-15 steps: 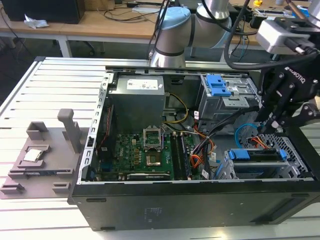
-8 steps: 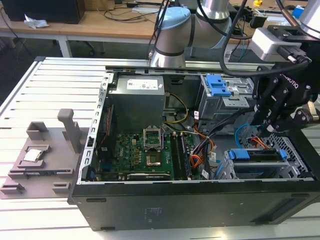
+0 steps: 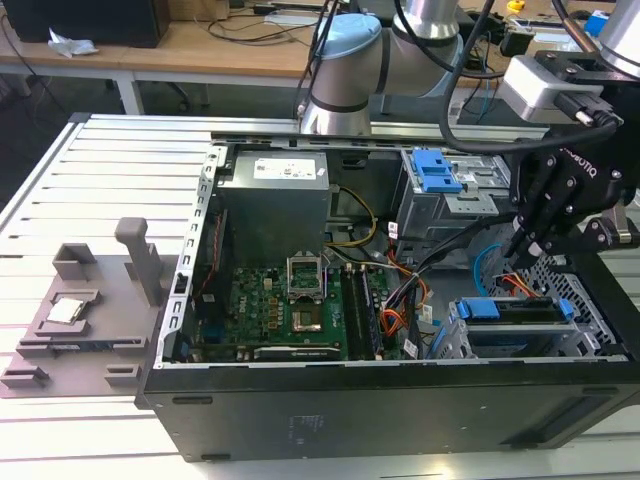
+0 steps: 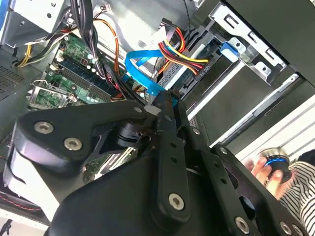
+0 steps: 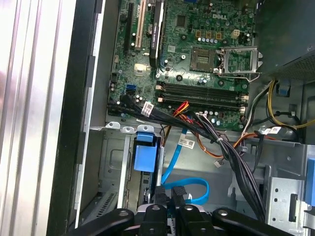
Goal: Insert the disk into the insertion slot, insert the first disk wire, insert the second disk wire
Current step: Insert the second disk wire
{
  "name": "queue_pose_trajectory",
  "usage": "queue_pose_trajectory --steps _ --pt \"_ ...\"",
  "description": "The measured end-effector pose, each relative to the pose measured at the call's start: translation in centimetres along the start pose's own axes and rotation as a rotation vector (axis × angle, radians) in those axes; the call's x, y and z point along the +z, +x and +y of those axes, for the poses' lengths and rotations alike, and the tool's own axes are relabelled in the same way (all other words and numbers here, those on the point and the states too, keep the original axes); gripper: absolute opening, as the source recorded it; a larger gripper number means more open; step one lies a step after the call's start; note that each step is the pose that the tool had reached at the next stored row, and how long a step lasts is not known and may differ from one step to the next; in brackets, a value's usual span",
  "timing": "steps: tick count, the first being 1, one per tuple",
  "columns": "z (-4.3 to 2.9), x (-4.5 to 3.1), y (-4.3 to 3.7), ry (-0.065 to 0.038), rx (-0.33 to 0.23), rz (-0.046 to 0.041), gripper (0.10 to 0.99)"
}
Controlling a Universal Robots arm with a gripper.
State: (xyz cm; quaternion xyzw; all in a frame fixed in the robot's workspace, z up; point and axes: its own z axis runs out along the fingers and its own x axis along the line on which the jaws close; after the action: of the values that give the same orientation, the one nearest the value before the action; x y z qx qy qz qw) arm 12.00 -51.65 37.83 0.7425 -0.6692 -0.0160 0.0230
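Jaws of the gripper (image 5: pixel 170 200) pinch the second disk wire (image 5: pixel 189 189) at its dark plug beside the disk (image 3: pixel 510 310), seated in the insertion slot (image 3: pixel 585 300). Cable looks limp and light; its rigid plug seems the sensible hold.

In the second wrist view, the claw (image 4: pixel 165 105) covered the lower end of the second disk wire (image 4: pixel 140 66), so the wire's plug could not be made out, and whether the fingertips pinched it was impossible to tell. In the first wrist view the disk (image 5: pixel 146 158) ran under the claw and off the picture's edge. Beside the computer case (image 4: pixel 256 29), a person's hand (image 4: pixel 263 169) was cut off by the frame.
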Motion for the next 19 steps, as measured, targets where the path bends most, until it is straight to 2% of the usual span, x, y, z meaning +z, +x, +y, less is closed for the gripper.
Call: queue_pose_trajectory --steps 2,6,8,12,14,19 --pt "0.03 0.00 0.31 0.000 0.000 0.0001 0.161" --pt "0.18 0.02 1.76 0.000 0.000 0.0001 0.161" --pt "0.22 0.09 2.16 0.000 0.000 -0.0001 0.161" --pt "0.23 0.65 2.55 0.001 0.015 -0.0124 0.161" --pt "0.15 1.07 2.71 0.002 0.023 -0.0234 0.161" --pt "-0.12 1.94 2.74 0.002 0.027 -0.0302 0.161"
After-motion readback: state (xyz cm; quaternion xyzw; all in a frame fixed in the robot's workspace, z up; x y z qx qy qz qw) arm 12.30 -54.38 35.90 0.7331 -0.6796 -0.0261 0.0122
